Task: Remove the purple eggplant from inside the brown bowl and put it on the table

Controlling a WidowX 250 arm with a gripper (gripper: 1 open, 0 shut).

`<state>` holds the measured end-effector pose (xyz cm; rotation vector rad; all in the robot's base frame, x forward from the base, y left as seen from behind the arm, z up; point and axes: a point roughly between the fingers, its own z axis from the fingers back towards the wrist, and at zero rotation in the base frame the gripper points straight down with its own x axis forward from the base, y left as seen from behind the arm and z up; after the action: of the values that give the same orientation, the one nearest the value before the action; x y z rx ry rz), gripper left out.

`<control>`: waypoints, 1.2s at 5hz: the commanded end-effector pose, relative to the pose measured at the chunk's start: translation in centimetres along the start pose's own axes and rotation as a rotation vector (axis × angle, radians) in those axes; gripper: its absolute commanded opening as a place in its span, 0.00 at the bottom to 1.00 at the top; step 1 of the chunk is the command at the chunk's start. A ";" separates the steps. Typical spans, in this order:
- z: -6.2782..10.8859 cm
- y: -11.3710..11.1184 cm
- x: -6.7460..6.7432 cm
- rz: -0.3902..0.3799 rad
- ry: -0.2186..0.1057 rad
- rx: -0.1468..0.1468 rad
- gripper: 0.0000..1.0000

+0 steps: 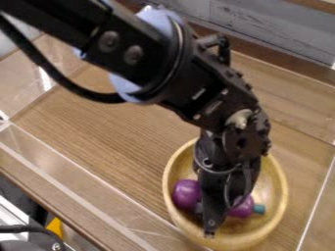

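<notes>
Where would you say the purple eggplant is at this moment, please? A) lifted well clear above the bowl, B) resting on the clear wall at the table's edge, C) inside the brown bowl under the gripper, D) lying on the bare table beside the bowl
C: the purple eggplant lies inside the brown bowl, its purple body showing on both sides of the gripper, which reaches down into the bowl.

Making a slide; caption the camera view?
Tool shut on purple eggplant inside brown bowl on wood-grain table.
</notes>
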<state>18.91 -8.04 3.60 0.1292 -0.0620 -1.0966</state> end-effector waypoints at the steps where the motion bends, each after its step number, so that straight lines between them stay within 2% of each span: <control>1: 1.0 0.4 0.1 0.047 -0.024 0.026 0.00; 2: 1.2 0.2 -0.3 0.090 -0.017 0.027 0.00; 4: 0.5 1.8 1.6 0.160 -0.002 0.026 0.00; 6: -0.5 4.1 1.9 0.164 0.003 0.027 0.00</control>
<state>22.69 -7.93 3.24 0.1425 -0.0523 -0.9409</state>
